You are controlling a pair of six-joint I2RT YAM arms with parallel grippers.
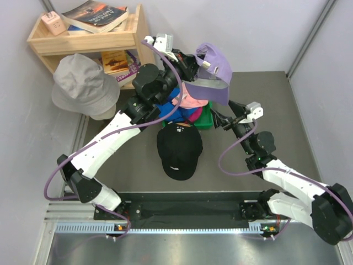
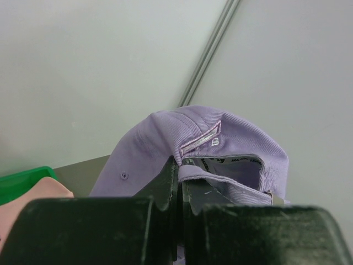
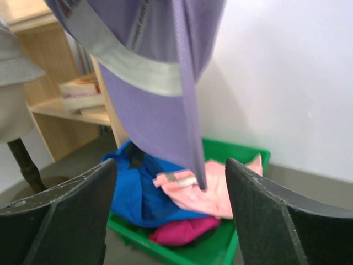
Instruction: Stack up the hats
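Note:
My left gripper [image 1: 194,62] is shut on the back strap of the lavender cap [image 1: 214,72] and holds it in the air above the green bin [image 1: 205,119]; the pinch shows in the left wrist view [image 2: 180,182]. The cap's brim hangs down in the right wrist view [image 3: 160,99]. The black cap [image 1: 178,149] lies on the table in front of the bin. The blue [image 3: 132,187], pink [image 3: 220,187] and magenta [image 3: 185,229] caps lie in the bin. My right gripper [image 1: 220,120] is open and empty beside the bin. The dark green cap is not visible.
A wooden shelf [image 1: 88,38] with books stands at the back left. A grey bucket hat on a stand [image 1: 83,84] is in front of it. Walls close in on the left, back and right.

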